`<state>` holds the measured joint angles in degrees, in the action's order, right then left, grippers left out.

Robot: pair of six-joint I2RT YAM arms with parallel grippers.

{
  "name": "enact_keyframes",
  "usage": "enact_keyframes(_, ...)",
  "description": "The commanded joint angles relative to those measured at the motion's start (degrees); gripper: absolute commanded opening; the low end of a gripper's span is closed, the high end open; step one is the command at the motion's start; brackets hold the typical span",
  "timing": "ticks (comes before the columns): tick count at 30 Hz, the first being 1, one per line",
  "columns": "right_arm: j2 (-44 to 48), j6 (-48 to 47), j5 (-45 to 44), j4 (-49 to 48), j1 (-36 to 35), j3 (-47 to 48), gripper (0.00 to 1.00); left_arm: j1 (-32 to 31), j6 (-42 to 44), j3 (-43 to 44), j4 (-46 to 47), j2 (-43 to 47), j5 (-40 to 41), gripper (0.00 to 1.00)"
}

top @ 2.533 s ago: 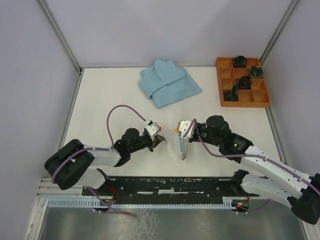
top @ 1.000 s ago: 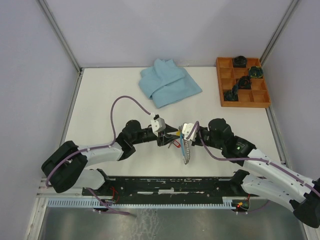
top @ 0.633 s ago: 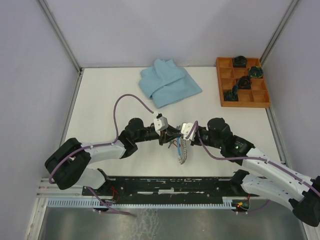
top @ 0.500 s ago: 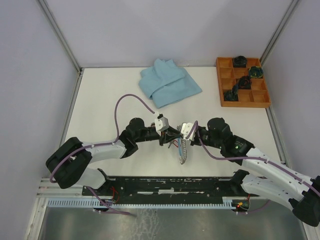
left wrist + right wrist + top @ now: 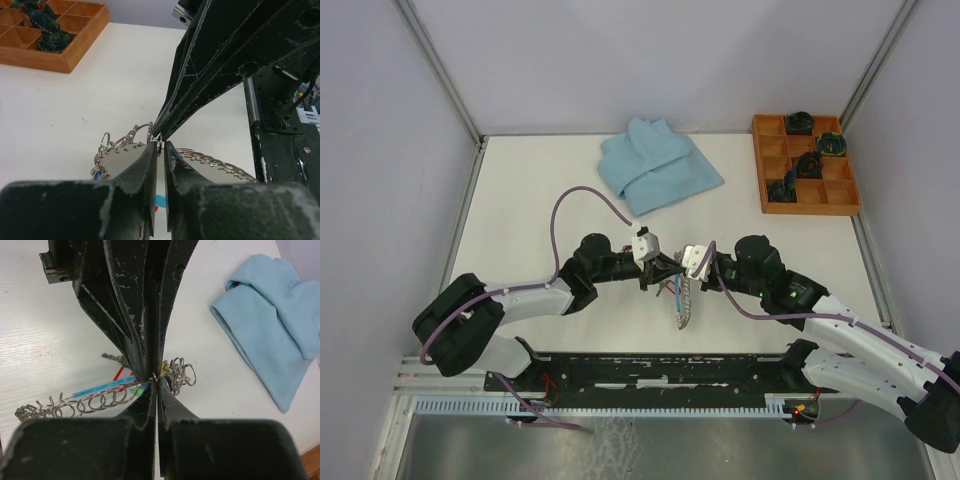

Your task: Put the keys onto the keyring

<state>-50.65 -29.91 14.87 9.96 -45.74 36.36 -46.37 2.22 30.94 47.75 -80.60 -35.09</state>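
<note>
Barely apart, both jaws on keyring (image 5: 100, 401)

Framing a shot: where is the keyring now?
In the top view the keyring is mid-table, its far end at the right gripper, the left gripper just left of it.

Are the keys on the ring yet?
Not sure yet. Nothing looks clearly done: the keys bunch by the ring, threaded or not I can't tell. In hand: the right end effector pinches the ring, the left end effector meets it there. Left: threading the keys.
</note>
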Motion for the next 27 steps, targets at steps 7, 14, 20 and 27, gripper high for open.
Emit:
enact_keyframes(7,0.7,0.7,1.6,-4.9,-0.2,3.3,0.01,-0.4,4.6,1.5,-1.9,0.9,1.3,0.21)
enact_keyframes(14,0.9,0.7,2.1,-4.9,-0.2,3.1,0.01,-0.3,4.6,1.9,-2.2,1.2,0.9,0.16)
enact_keyframes(20,0.6,0.8,3.1,-4.7,-0.2,3.2,0.01,-0.3,4.4,2.5,-1.8,1.1,0.2,0.08)
enact_keyframes(27,-0.9,0.9,5.4,-3.3,-0.2,3.9,0.01,-0.4,3.7,2.4,-1.1,1.8,0.0,0.03)
